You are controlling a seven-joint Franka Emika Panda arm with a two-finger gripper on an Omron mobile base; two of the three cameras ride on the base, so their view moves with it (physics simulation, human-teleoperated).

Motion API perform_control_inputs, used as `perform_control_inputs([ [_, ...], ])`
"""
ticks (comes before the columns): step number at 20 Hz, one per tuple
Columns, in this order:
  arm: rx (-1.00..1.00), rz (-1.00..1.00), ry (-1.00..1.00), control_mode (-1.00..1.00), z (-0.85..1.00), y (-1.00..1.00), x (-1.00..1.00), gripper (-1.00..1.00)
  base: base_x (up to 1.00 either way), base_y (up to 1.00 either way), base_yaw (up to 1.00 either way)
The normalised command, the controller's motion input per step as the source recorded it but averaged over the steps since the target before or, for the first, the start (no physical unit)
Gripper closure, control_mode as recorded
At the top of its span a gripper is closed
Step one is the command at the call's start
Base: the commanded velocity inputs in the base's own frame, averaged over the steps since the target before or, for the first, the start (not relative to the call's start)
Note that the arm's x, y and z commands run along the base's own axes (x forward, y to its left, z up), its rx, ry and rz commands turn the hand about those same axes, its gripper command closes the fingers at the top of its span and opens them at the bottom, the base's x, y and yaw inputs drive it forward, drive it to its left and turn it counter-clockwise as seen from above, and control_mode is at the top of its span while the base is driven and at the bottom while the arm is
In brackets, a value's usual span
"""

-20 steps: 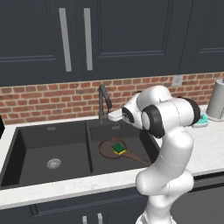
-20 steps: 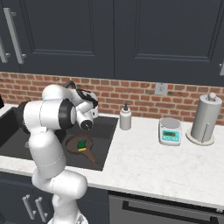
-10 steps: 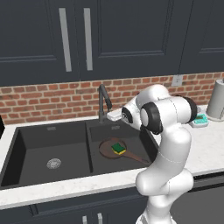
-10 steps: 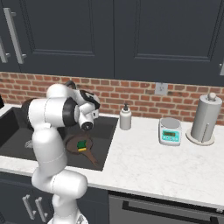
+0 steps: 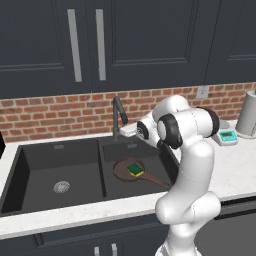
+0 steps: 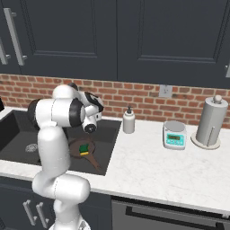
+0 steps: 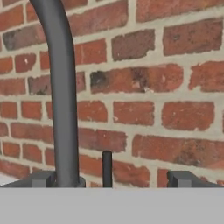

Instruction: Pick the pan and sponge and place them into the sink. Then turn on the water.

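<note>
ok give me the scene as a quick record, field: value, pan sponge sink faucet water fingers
pan: lying in the right basin, handle toward the front right
sponge: resting on the pan, green face up
sink: black double basin, left basin holds just its drain
faucet: dark gooseneck by the brick wall, close in front of the hand
water: no stream visible
fingers: tips apart, nothing between them, near the faucet base
soap bottle: upright on the counter right of the sink
</note>
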Motion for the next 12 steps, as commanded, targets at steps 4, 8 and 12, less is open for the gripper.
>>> perform_control_inputs([
  [4,0.01,-0.02,-0.01,-1.00,-0.03,0.00,0.31,-1.00,0.00,0.00,0.00],
  [8,0.01,-0.04,-0.02,-1.00,-0.04,0.00,0.28,-1.00,0.00,0.00,0.00],
  [12,0.00,-0.04,-0.01,-1.00,-0.07,0.00,0.22,-1.00,0.00,0.00,0.00],
])
